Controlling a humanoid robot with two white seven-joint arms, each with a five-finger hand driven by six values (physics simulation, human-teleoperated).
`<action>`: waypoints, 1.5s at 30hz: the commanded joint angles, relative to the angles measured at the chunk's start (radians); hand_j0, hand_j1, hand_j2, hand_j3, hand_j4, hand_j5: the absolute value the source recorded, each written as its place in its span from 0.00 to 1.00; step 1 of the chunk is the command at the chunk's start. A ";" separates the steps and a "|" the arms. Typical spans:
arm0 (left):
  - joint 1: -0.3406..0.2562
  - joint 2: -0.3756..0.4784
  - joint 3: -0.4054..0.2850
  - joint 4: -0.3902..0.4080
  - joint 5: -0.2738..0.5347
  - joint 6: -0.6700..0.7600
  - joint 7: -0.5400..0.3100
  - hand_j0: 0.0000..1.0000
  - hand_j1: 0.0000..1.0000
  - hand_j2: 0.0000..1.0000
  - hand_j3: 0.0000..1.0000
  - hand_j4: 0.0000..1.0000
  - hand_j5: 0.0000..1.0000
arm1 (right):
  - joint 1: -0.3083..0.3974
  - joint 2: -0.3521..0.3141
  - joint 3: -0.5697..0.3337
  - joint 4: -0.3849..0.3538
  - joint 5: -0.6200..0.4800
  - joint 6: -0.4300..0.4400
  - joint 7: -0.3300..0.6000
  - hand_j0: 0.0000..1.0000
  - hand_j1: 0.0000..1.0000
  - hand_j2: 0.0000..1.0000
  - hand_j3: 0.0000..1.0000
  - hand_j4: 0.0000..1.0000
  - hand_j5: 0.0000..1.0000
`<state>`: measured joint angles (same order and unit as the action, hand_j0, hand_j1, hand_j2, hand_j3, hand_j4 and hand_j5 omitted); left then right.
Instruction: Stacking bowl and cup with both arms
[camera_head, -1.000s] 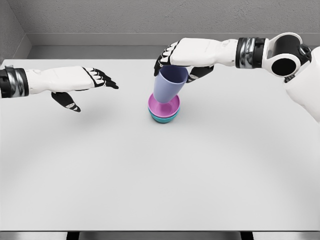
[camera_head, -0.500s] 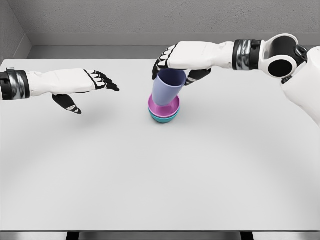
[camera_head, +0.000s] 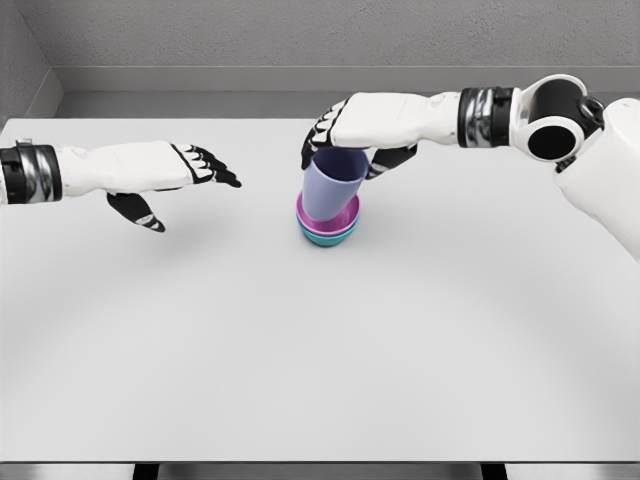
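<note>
A lavender cup (camera_head: 329, 186) stands in a pink bowl (camera_head: 346, 214), which is nested in a teal bowl (camera_head: 328, 237) at the table's middle back. The cup leans slightly to the right at its top. My right hand (camera_head: 345, 140) comes in from the right and wraps the cup's rim, fingers on the left side and thumb on the right. My left hand (camera_head: 190, 170) hovers over the table well to the left of the stack, fingers stretched out and thumb hanging down, holding nothing.
The white table (camera_head: 320, 350) spreads wide in front of the stack. A grey wall runs along the far edge of the table.
My right hand has lowered the cup deeper into the pink bowl and shifted slightly left. My left hand has barely moved.
</note>
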<state>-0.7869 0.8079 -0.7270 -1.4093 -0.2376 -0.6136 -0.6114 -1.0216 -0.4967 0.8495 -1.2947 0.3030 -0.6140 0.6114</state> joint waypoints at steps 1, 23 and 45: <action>0.000 0.004 0.003 -0.008 0.006 0.003 0.000 1.00 1.00 1.00 1.00 1.00 1.00 | 0.000 0.001 0.008 0.002 -0.005 0.003 -0.001 0.71 0.71 0.71 0.71 0.71 0.71; 0.002 0.002 0.001 -0.008 0.004 0.003 0.000 1.00 1.00 1.00 1.00 1.00 1.00 | 0.005 -0.003 0.003 0.025 -0.002 0.003 -0.001 0.71 0.71 0.71 0.71 0.71 0.71; 0.003 0.002 0.001 -0.013 0.004 0.003 0.000 1.00 1.00 1.00 1.00 1.00 1.00 | 0.000 0.003 0.010 0.049 0.001 0.003 -0.001 0.71 0.71 0.71 0.71 0.71 0.71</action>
<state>-0.7839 0.8095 -0.7263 -1.4205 -0.2390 -0.6135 -0.6113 -1.0232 -0.4942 0.8569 -1.2459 0.3105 -0.6139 0.6112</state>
